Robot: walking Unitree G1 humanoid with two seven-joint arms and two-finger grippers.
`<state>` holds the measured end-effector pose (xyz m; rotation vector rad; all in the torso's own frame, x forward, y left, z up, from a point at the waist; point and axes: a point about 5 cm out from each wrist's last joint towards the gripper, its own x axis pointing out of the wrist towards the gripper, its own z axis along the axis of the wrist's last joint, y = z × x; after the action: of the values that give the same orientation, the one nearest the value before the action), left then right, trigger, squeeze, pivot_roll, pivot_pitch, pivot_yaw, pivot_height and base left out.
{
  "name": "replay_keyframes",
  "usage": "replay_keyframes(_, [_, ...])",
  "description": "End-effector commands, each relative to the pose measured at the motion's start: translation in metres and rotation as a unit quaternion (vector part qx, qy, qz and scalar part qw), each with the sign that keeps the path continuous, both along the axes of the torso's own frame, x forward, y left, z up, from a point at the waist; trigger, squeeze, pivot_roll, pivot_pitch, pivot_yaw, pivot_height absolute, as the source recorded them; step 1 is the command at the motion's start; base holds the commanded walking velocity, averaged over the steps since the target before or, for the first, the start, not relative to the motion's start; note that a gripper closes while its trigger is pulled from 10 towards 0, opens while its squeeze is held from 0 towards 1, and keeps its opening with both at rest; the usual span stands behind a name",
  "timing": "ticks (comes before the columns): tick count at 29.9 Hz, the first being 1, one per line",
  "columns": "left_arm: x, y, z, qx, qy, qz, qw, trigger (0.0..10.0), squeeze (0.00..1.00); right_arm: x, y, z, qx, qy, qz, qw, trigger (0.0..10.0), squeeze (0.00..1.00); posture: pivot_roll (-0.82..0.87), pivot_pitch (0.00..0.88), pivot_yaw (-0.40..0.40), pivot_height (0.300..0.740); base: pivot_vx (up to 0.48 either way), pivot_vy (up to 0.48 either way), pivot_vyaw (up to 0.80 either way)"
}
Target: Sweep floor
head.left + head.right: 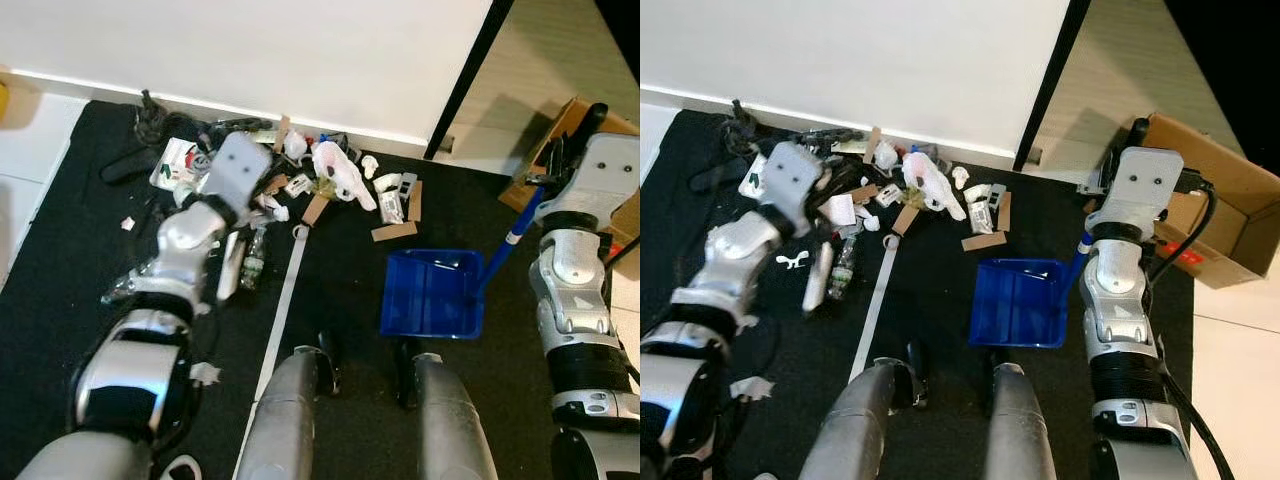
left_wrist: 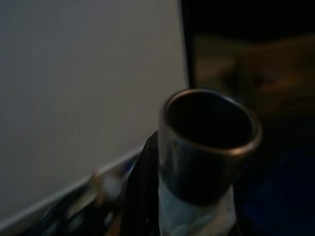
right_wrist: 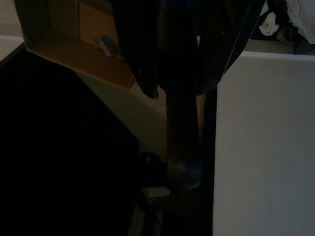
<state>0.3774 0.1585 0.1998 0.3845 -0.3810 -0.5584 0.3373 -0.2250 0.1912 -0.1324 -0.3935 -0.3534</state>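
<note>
Black carpet holds crumpled litter; right gripper clenches the square blue dustpan handle; left gripper's grip unclear

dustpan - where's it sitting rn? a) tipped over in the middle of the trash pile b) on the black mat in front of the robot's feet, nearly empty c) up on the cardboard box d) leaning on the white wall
b: the blue dustpan lies flat on the black mat, short of the trash pile, with only a scrap or two inside.
</note>
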Motion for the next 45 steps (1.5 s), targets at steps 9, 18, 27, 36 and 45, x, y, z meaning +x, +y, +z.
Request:
replay_keyframes(9, [-0.002, -0.050, 0.011, -0.114, 0.020, -0.115, 0.987, 10.0, 0.12, 0.004, 0.014, -0.024, 0.023, 0.050, 0.019, 0.998, 10.0, 0.00, -0.10, 0.445, 0.091, 0.740, 0.000, 0.000, 0.00])
replay_keyframes(18, [-0.011, -0.089, 0.021, -0.181, 0.057, -0.216, 0.958, 10.0, 0.12, 0.003, 0.029, -0.024, 0.018, 0.023, 0.034, 0.999, 10.0, 0.00, -0.05, 0.416, 0.124, 0.740, 0.000, 0.000, 0.00])
replay_keyframes(27, [-0.005, -0.102, 0.058, -0.265, 0.012, -0.195, 0.944, 10.0, 0.11, -0.012, 0.060, -0.041, 0.018, 0.018, 0.093, 0.995, 10.0, 0.00, -0.02, 0.370, 0.140, 0.740, 0.000, 0.000, 0.00])
replay_keyframes(36, [-0.010, -0.094, 0.067, -0.254, 0.009, -0.211, 0.944, 10.0, 0.11, -0.009, 0.028, -0.033, 0.140, -0.007, 0.059, 0.988, 10.0, 0.00, 0.01, 0.324, 0.156, 0.740, 0.000, 0.000, 0.00])
replay_keyframes(45, [-0.010, -0.074, 0.085, -0.242, -0.009, -0.211, 0.947, 10.0, 0.10, -0.012, 0.001, -0.002, 0.160, -0.062, 0.047, 0.984, 10.0, 0.00, 0.01, 0.293, 0.168, 0.740, 0.000, 0.000, 0.00])
